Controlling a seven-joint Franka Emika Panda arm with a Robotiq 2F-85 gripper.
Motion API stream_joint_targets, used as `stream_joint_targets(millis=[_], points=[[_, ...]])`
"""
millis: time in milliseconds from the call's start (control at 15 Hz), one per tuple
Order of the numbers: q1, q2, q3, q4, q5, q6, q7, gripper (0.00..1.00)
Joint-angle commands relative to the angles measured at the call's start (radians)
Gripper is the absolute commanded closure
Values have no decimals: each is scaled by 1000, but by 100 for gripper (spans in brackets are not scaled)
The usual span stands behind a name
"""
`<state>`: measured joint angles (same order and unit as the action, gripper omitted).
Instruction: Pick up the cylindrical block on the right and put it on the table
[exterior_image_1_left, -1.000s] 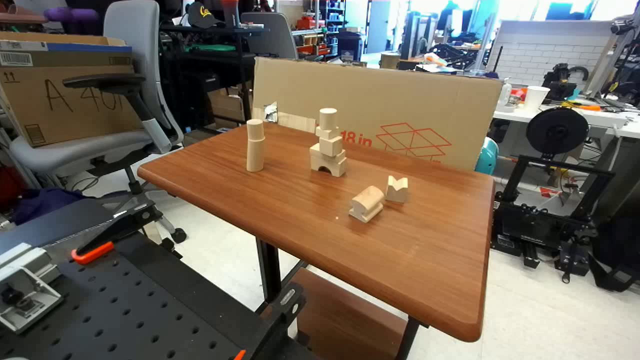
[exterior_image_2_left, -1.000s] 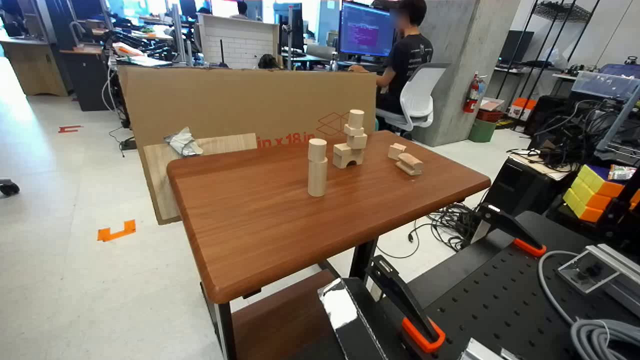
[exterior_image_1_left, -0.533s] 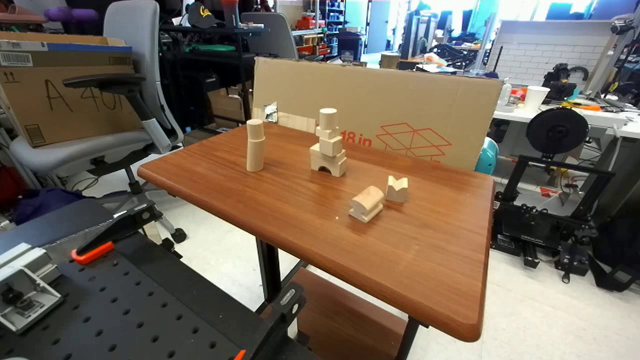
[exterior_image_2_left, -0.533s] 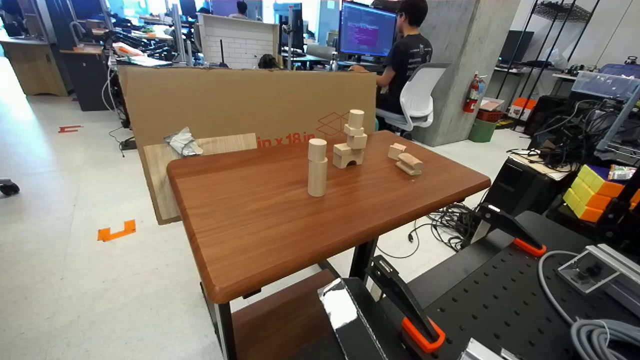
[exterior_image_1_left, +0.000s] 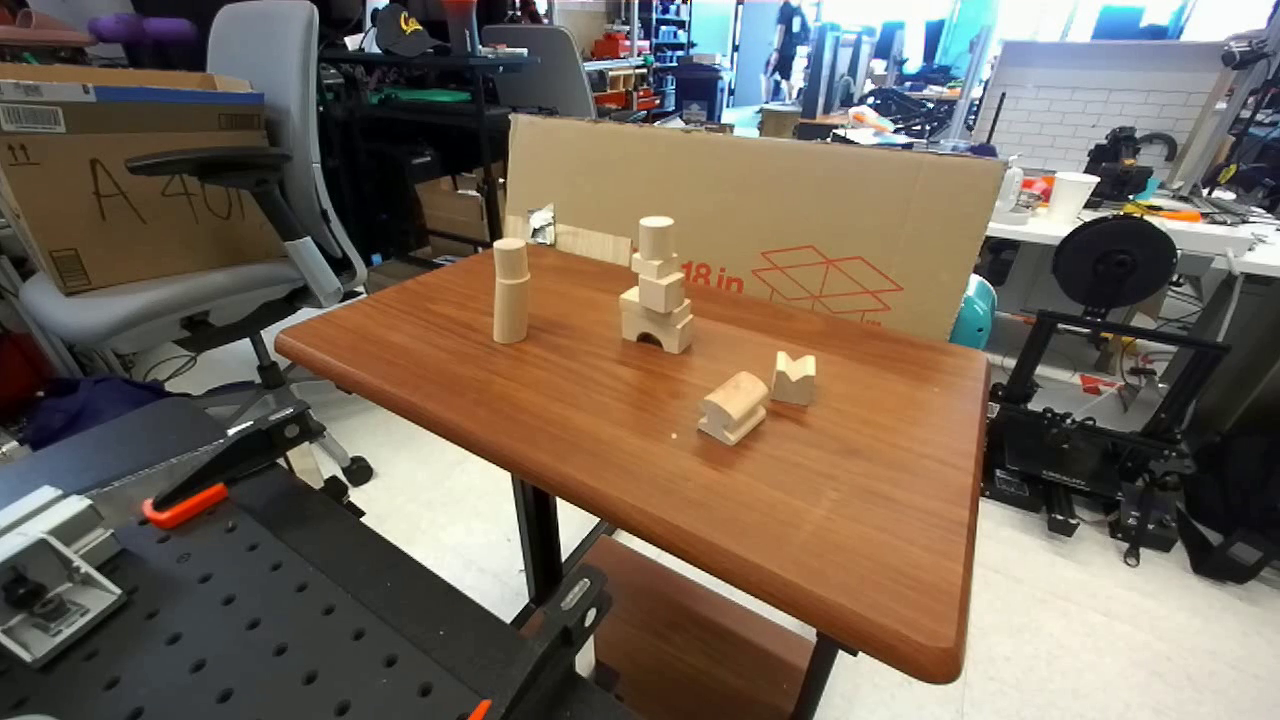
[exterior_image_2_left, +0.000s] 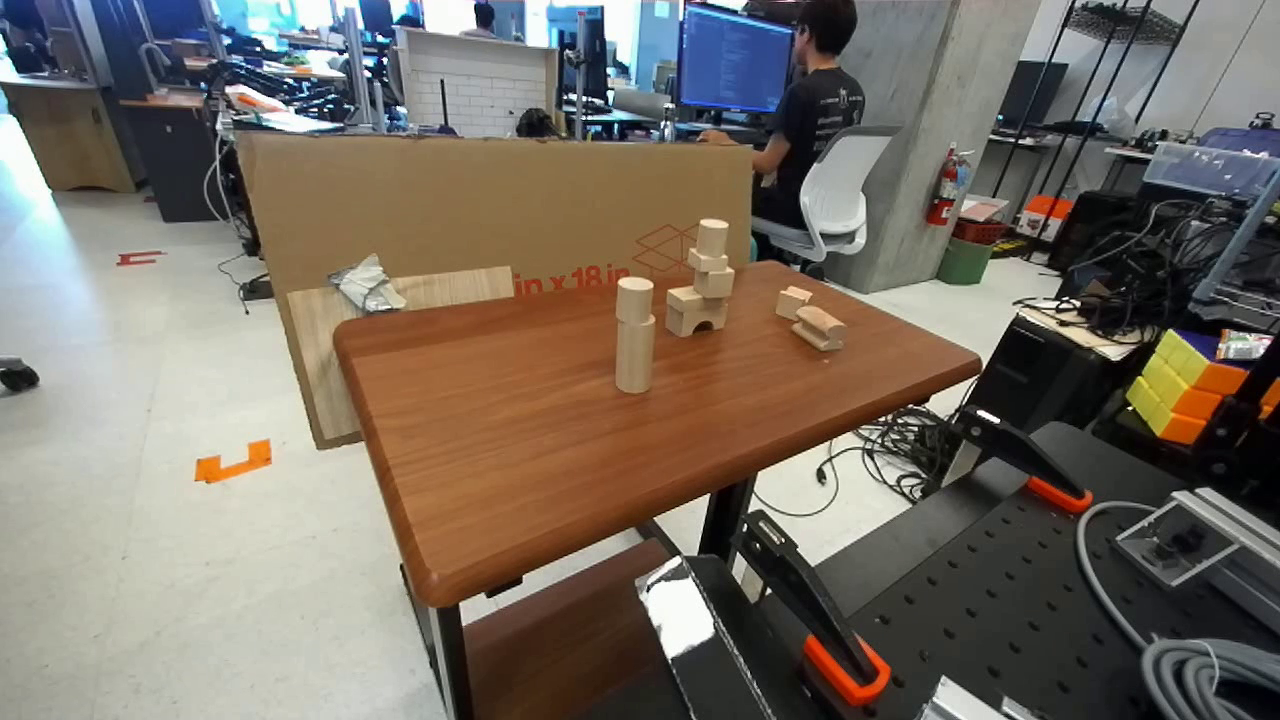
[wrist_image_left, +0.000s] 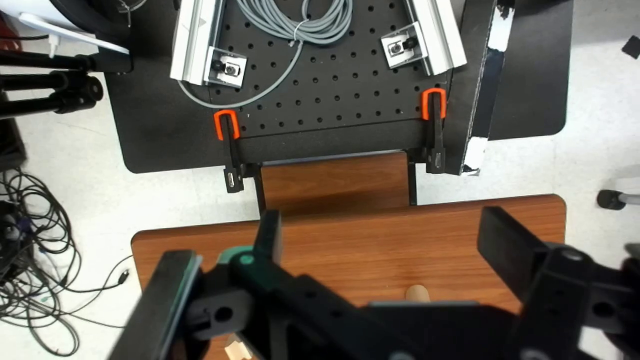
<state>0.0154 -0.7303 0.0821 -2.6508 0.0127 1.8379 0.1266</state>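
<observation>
Two short pale wooden cylindrical blocks show in both exterior views. One (exterior_image_1_left: 656, 238) (exterior_image_2_left: 712, 238) tops a tower of angular blocks, to the right in both exterior views. The other (exterior_image_1_left: 510, 260) (exterior_image_2_left: 634, 299) sits upright on a taller slender post (exterior_image_1_left: 510, 311) (exterior_image_2_left: 635, 356), to the left. Both stacks stand on the reddish-brown table (exterior_image_1_left: 850, 520) (exterior_image_2_left: 500, 450). My gripper (wrist_image_left: 382, 227) shows only in the wrist view. It is open, with nothing between its fingers, above the table. A pale rounded wooden piece (wrist_image_left: 417, 292) shows partly behind the gripper body; I cannot tell which one it is.
Two loose angular blocks, a rounded-top one (exterior_image_1_left: 733, 408) and a notched one (exterior_image_1_left: 794, 378), lie on the table. A cardboard sheet (exterior_image_1_left: 840, 230) stands behind the table. A black perforated workbench (exterior_image_2_left: 980, 600) with orange-tipped clamps (exterior_image_2_left: 850, 670) is in front.
A walking person has come into view far in the background of an exterior view. The blocks and the table have not moved.
</observation>
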Motion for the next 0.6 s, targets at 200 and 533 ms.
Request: stream_joint_targets(millis=[200,533], points=[[11,164,-30,94,15,136,-61,0],[14,322,-51,167,29,330,-103,0]])
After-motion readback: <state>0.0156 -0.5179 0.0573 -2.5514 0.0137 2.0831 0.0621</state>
